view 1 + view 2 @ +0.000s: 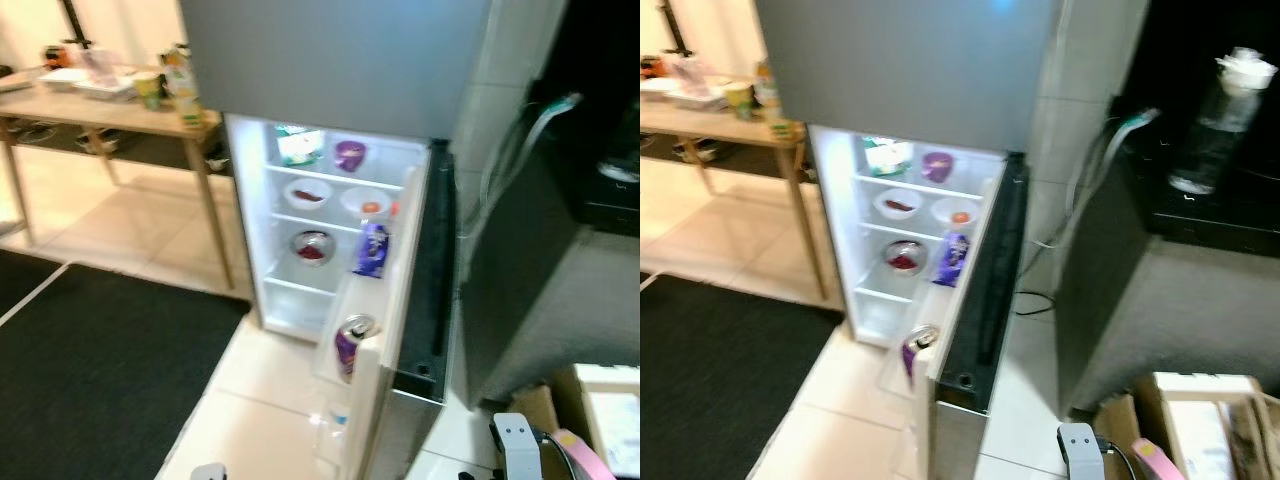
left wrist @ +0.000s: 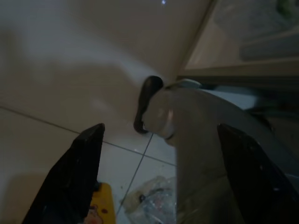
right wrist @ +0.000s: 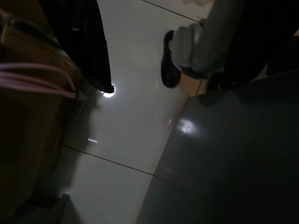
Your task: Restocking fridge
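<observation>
Standing open, fridge (image 1: 330,230) shows lit shelves with bowls (image 1: 312,246); purple can (image 1: 349,345) sits in door rack. Left gripper (image 2: 159,177) hangs over floor tiles (image 2: 56,140), fingers spread, holding nothing. Right gripper state: cannot tell. Tabletop (image 1: 90,108) stands left of fridge.

Right wrist cam is looking down at a pale tiled floor (image 3: 126,121), grout lines running across it, a small bright glare spot (image 3: 109,93) reflecting just beside the tip of a dark gripper finger (image 3: 79,42). A silver robot leg (image 3: 210,37) is standing on a black foot (image 3: 168,70). A dark grey surface (image 3: 229,158) is lying alongside, catching a faint glint. Pink cables (image 3: 32,77) are crossing a brownish box (image 3: 28,126), too dark to identify further
</observation>
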